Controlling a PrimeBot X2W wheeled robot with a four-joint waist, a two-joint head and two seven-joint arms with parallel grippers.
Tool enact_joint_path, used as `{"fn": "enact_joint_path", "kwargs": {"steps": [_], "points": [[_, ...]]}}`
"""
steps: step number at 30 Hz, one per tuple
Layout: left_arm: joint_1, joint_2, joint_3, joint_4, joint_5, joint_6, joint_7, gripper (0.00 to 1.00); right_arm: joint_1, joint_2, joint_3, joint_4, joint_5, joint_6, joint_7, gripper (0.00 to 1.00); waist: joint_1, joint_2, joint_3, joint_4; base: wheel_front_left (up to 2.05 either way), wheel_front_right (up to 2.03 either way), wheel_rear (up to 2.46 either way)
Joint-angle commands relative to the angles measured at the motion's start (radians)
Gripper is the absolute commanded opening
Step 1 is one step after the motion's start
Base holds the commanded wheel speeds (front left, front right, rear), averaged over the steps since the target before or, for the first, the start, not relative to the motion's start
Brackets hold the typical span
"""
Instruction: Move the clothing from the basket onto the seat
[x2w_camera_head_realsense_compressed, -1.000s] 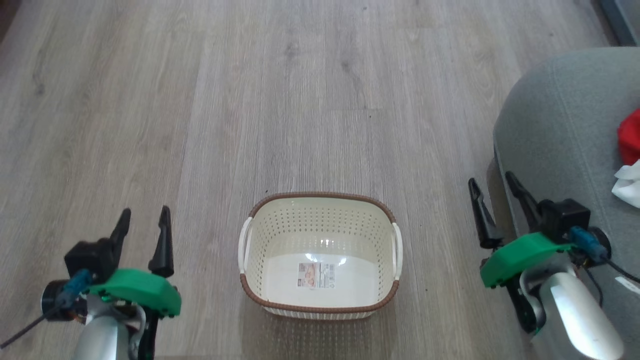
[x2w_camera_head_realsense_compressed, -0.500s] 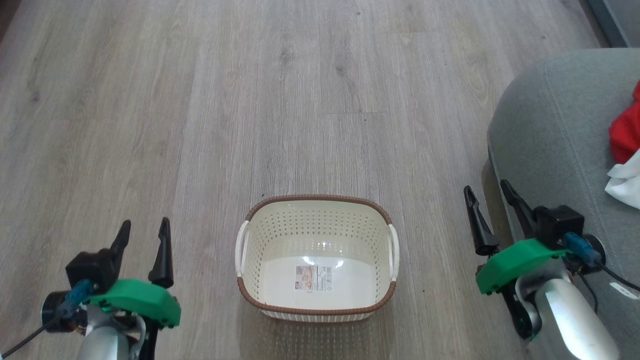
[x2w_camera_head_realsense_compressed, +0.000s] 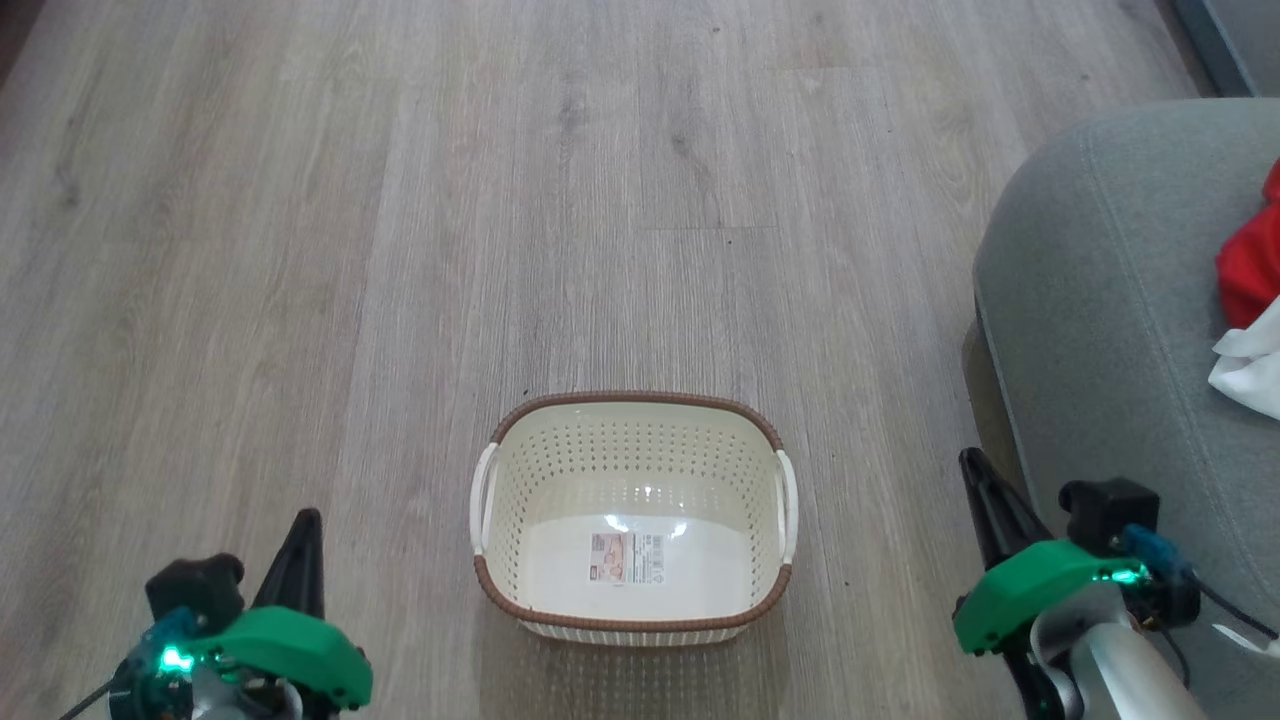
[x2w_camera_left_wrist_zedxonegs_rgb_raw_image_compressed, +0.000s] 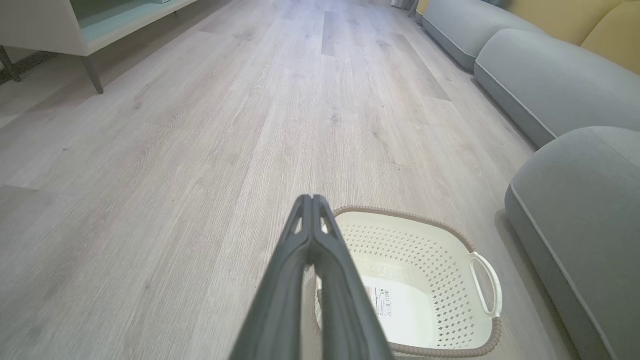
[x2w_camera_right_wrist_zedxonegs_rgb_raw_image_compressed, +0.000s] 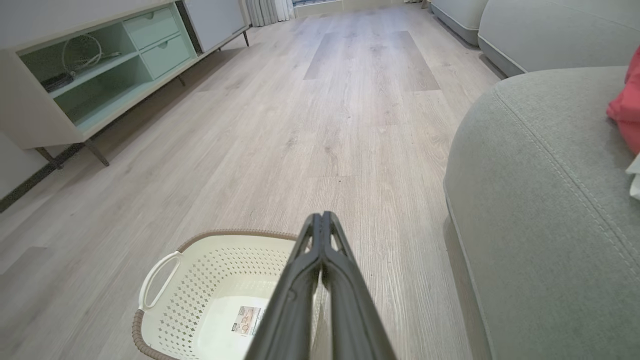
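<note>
The cream basket (x2w_camera_head_realsense_compressed: 770, 440) stands on the wood floor with only a sticker on its bottom; it also shows as the basket (x2w_camera_left_wrist_zedxonegs_rgb_raw_image_compressed: 480, 272) and the basket (x2w_camera_right_wrist_zedxonegs_rgb_raw_image_compressed: 160, 277) in the wrist views. Red clothing (x2w_camera_head_realsense_compressed: 1250, 265) and a white piece (x2w_camera_head_realsense_compressed: 1250, 365) lie on the grey-green seat (x2w_camera_head_realsense_compressed: 1100, 300) at the right. The red clothing (x2w_camera_right_wrist_zedxonegs_rgb_raw_image_compressed: 625, 102) also rests on the seat (x2w_camera_right_wrist_zedxonegs_rgb_raw_image_compressed: 540, 200). My left gripper (x2w_camera_head_realsense_compressed: 305, 520) is shut and holds nothing, low at the basket's left. My right gripper (x2w_camera_head_realsense_compressed: 972, 462) is shut and holds nothing, between basket and seat. Both wrist views show the left gripper (x2w_camera_left_wrist_zedxonegs_rgb_raw_image_compressed: 311, 198) and the right gripper (x2w_camera_right_wrist_zedxonegs_rgb_raw_image_compressed: 321, 216) with tips pressed together.
More grey cushions (x2w_camera_left_wrist_zedxonegs_rgb_raw_image_compressed: 525, 75) line the right side, with a yellow backrest (x2w_camera_left_wrist_zedxonegs_rgb_raw_image_compressed: 575, 15) behind. A pale cabinet with green shelves (x2w_camera_right_wrist_zedxonegs_rgb_raw_image_compressed: 100, 70) stands on legs at the far left. Bare wood floor (x2w_camera_head_realsense_compressed: 500, 200) stretches ahead of the basket.
Both grippers have shut from open and have dropped lower in the head view. The basket and clothing have stayed put.
</note>
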Motion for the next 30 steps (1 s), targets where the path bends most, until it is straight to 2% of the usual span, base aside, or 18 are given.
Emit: {"fn": "enact_joint_path", "kwargs": {"steps": [1,30], "points": [[-0.045,0.005,0.007,-0.035,-0.032,0.000,0.006,0.00,-0.051,0.001,-0.014,-0.039,0.032,0.000,0.010,0.00,0.0000,-0.0001,0.000,0.000,0.00,0.00,0.00],[-0.042,0.005,0.007,-0.081,-0.382,0.000,0.087,0.00,-0.024,0.018,-0.061,-0.106,0.368,0.000,0.095,0.00,0.0000,-0.0001,-0.006,-0.005,0.00,0.00,0.00]]}}
